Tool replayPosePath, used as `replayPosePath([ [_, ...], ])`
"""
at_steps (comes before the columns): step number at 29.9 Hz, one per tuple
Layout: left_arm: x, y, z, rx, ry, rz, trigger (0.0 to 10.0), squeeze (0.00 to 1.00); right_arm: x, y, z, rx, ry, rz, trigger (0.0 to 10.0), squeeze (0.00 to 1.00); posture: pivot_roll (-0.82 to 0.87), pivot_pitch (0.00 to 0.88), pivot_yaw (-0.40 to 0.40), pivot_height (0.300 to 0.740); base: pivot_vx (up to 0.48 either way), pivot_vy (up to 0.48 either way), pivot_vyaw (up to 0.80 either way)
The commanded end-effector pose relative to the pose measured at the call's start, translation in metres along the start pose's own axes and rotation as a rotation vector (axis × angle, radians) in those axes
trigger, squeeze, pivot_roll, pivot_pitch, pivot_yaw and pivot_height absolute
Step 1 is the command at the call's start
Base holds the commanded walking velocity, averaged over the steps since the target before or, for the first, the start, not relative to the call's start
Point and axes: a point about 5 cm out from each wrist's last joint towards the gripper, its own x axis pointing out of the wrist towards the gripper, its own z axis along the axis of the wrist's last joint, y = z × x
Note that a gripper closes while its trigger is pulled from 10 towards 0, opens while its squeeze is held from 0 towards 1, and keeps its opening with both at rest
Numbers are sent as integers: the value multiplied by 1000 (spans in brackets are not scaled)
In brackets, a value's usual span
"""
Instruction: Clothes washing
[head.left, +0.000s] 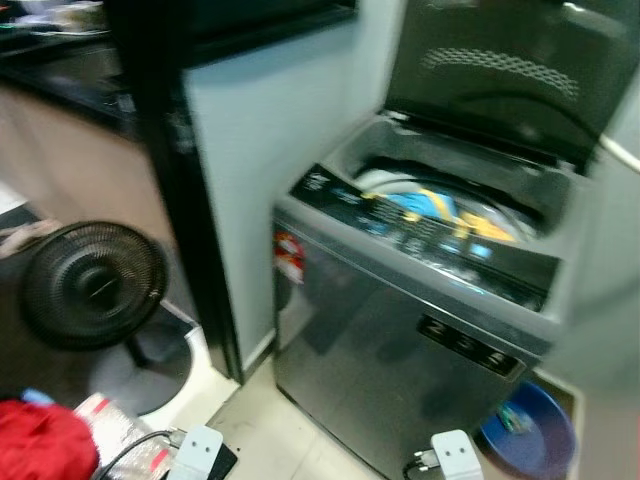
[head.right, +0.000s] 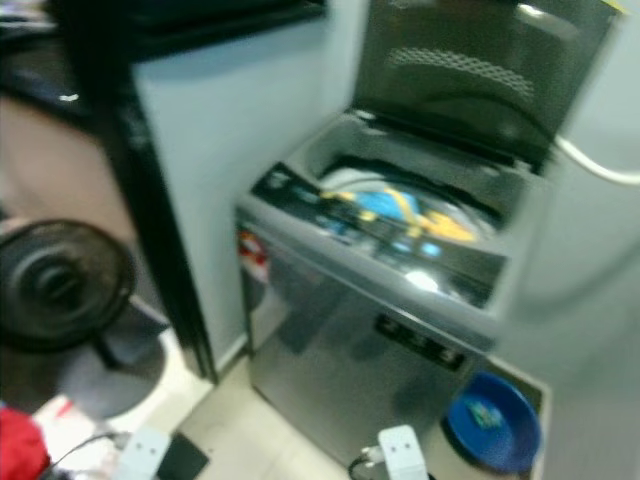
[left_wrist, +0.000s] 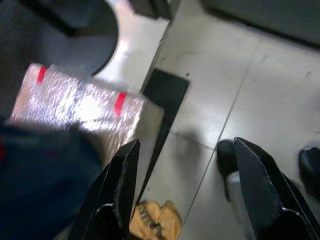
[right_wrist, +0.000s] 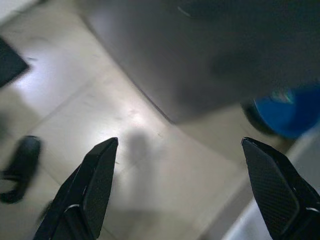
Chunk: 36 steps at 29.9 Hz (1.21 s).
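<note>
A grey top-loading washing machine (head.left: 400, 340) stands ahead with its dark lid (head.left: 500, 70) raised. Blue and yellow clothes (head.left: 430, 205) lie in its drum. A red garment (head.left: 40, 440) is bunched at the lower left. Both arms hang low. My left gripper (left_wrist: 187, 145) is open above the floor tiles, with nothing between its fingers; a small yellow cloth (left_wrist: 155, 222) lies below it. My right gripper (right_wrist: 179, 142) is open too, empty, and hangs over the floor in front of the washer's grey front panel (right_wrist: 165, 55).
A black floor fan (head.left: 92, 285) stands to the left on a round base. A blue basin (head.left: 530, 430) sits on the floor at the washer's right. A silvery packet with red stripes (left_wrist: 75, 105) and a black mat (left_wrist: 165, 90) lie under the left arm. A pale wall panel (head.left: 260, 150) borders the washer's left.
</note>
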Motion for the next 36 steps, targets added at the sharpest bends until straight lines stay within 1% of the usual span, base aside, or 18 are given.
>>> replayPosePath([
  [1,-1,-3,-3,6,9,-5,10000,0,-3,1,-8,5,28,4,10000,0,7,12,-18,740,0,0,800],
  [6,-1,-1,-2,0,2,2,10000,0,-1,2,-3,11,10,10,10000,0,9,12,-19,740,0,0,800],
  [9,0,0,0,-10,-7,9,10000,0,2,4,5,19,-18,19,10000,0,11,12,-22,740,0,0,800],
  [11,0,0,0,-10,-7,9,10000,0,2,4,5,19,-18,19,10000,0,11,12,-22,740,0,0,800],
  [17,1,-1,6,-24,-27,12,10000,0,5,8,15,21,-51,38,10000,0,17,7,-26,740,0,0,800],
  [36,2,-1,8,-35,-38,16,10000,0,6,11,20,24,-69,53,10000,0,20,10,-27,740,0,0,800],
])
